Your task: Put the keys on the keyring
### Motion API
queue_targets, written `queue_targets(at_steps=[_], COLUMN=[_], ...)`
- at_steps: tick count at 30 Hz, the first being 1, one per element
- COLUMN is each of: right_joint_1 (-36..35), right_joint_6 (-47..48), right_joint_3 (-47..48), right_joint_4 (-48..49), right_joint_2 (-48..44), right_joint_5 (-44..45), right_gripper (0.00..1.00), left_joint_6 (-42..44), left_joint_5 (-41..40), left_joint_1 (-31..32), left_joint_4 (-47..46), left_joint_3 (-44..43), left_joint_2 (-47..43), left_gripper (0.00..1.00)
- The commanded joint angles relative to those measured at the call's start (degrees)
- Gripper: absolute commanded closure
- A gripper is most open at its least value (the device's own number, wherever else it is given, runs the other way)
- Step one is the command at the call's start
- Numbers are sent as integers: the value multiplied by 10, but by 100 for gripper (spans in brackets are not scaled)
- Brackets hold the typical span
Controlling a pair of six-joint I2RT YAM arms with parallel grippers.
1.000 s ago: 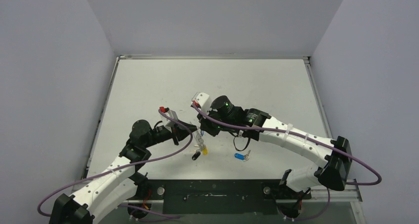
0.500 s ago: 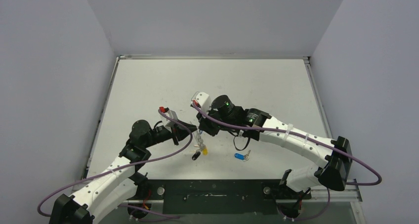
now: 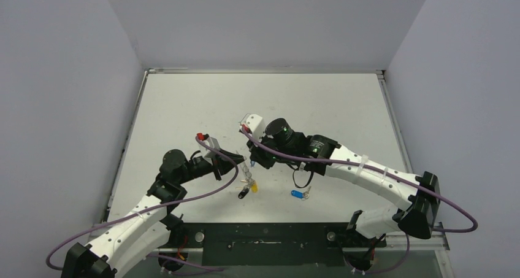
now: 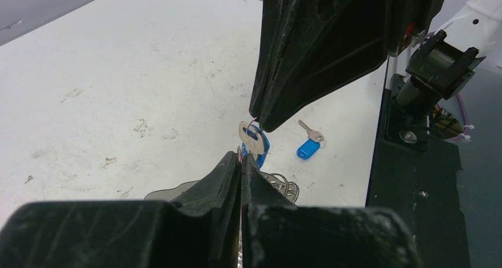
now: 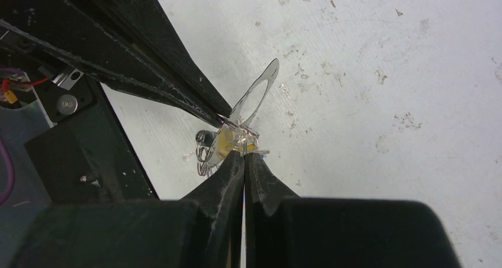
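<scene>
Looking down from the top external view, the left gripper and right gripper meet tip to tip above the middle of the table, both clenched, with a small bunch of keys dangling just under the meeting point, one head yellow and one black. A blue-tagged key lies alone on the table to the right of the bunch, nearer the right arm and touched by neither gripper. In the left wrist view, the left gripper's fingers are pressed together at the bottom of the frame, seemingly on a thin wire, while the right gripper comes down from above and pinches a blue-headed key just beyond them, its flat face turned to the camera. In the right wrist view, the keyring shows as a slim silvery oval running up and to the right from the left gripper's tip, with a yellow-headed key hanging at its lower end. The right gripper's closed tips sit right beside that lower end, so the key probably has to travel along the wire toward the left gripper's hold.
</scene>
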State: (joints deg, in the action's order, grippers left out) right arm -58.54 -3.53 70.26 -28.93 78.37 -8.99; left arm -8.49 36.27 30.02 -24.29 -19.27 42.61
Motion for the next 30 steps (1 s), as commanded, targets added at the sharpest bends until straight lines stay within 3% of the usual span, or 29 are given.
queue_targets(at_steps=[1,11,30], right_joint_1=[-2,-3,-8], right_joint_6=[13,13,-4], right_joint_3=[-2,9,35], right_joint_4=[-2,22,42], right_joint_2=[-23,-4,21], right_joint_5=[-14,-61,-24], right_gripper=[100,100,100], left_joint_6=[6,5,3], left_joint_5=[0,0,3], left_joint_1=[2,2,1], left_joint_4=[-14,-12,-10], left_joint_3=[-6,-3,-2], left_joint_2=[-9,-12,-13], left_gripper=[100,100,100])
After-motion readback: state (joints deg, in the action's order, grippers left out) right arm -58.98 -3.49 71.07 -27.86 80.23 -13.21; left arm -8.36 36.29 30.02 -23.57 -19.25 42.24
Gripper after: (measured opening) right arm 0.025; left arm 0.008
